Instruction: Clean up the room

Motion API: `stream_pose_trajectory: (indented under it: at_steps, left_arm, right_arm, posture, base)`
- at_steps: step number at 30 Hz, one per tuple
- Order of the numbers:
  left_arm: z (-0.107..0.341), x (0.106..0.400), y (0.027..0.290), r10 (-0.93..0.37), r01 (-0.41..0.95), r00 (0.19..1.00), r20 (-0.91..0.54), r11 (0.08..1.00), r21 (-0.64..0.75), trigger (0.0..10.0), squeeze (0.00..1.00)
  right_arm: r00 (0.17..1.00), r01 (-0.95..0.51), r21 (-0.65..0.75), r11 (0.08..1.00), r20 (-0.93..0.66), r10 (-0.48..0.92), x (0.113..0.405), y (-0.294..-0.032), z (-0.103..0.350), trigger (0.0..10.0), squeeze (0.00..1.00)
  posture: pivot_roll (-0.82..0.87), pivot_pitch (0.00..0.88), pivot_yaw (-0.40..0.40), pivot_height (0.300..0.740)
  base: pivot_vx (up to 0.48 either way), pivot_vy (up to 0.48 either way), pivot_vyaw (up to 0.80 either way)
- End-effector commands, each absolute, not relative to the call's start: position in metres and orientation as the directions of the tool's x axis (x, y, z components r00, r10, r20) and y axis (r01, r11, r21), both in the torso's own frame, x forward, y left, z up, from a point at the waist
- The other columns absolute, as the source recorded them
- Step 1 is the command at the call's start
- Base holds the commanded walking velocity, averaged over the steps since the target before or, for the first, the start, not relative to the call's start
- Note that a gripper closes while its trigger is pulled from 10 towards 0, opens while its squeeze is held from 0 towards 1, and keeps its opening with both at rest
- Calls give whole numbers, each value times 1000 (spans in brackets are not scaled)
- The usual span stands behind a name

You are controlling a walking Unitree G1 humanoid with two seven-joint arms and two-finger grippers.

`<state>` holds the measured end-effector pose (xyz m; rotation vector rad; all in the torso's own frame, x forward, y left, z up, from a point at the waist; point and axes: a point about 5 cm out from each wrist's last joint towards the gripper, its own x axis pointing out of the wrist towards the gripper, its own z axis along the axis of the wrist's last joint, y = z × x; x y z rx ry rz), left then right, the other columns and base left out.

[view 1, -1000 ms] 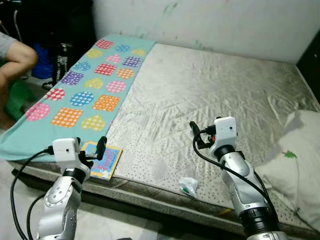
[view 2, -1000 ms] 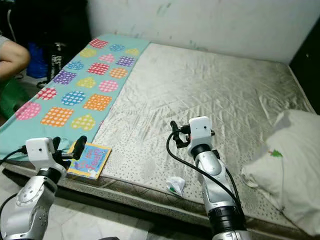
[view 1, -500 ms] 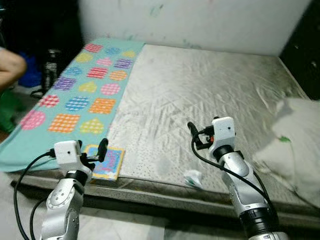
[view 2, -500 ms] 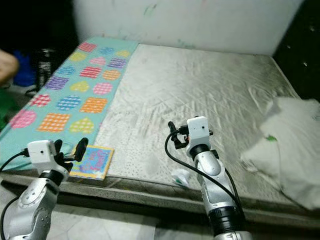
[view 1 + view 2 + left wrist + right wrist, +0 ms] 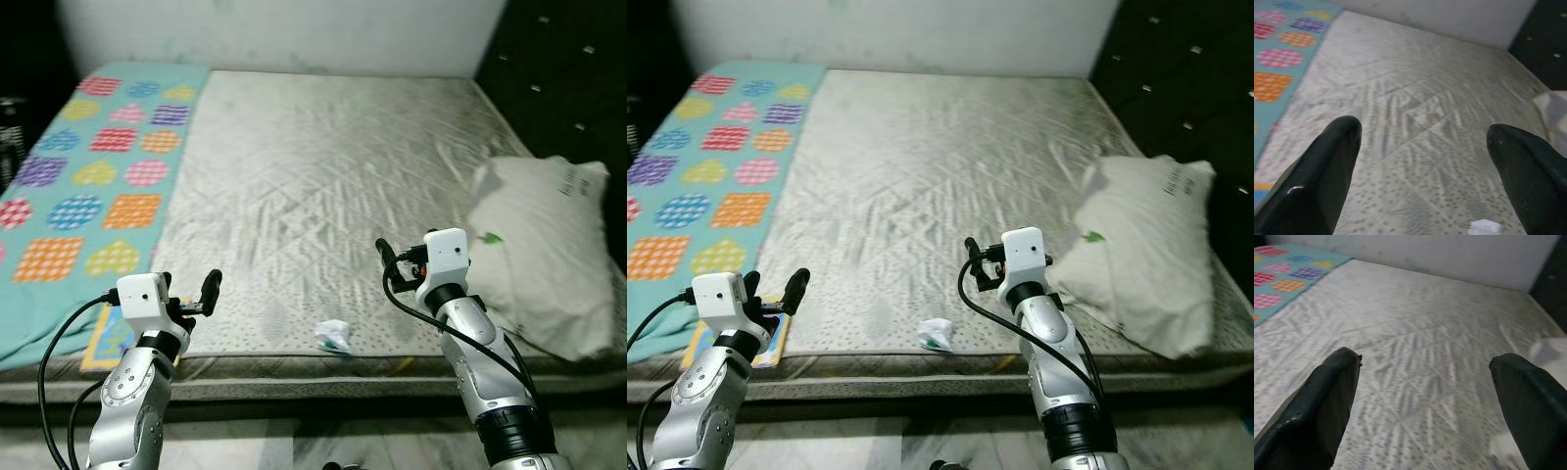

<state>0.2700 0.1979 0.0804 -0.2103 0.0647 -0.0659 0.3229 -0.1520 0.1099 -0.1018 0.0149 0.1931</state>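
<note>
Now | both claws gape empty | head views add pillow (image 5: 534,250) | book (image 5: 769,338)

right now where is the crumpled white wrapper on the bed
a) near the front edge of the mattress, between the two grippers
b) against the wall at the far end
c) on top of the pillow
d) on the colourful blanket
a: the crumpled wrapper lies on the bare mattress close to its front edge, between the left gripper and right gripper, apart from the pillow and the blanket.
</note>
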Motion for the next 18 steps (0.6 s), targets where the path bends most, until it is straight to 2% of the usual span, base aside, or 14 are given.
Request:
stream_pose_trajectory:
  at_steps: [1,11,18]
  left_arm:
    - [79,269,199,-80,66,995,-67,977,-201,10000,0]
    - [79,268,198,-75,61,995,-65,979,-193,10000,0]
    - [82,267,202,-41,29,997,-59,983,-181,10000,0]
  right_arm:
    - [983,-182,-92,979,-28,181,323,-155,109,10000,0]
    - [973,-231,-86,969,-38,229,322,-153,107,10000,0]
    - [964,-266,-88,960,-45,263,317,-149,104,10000,0]
  posture:
    - [66,71,-31,740]
    - [74,66,-36,740]
    - [76,96,-33,740]
  base:
    - [0,0,-500]
    - [0,0,0]
    - [0,0,0]
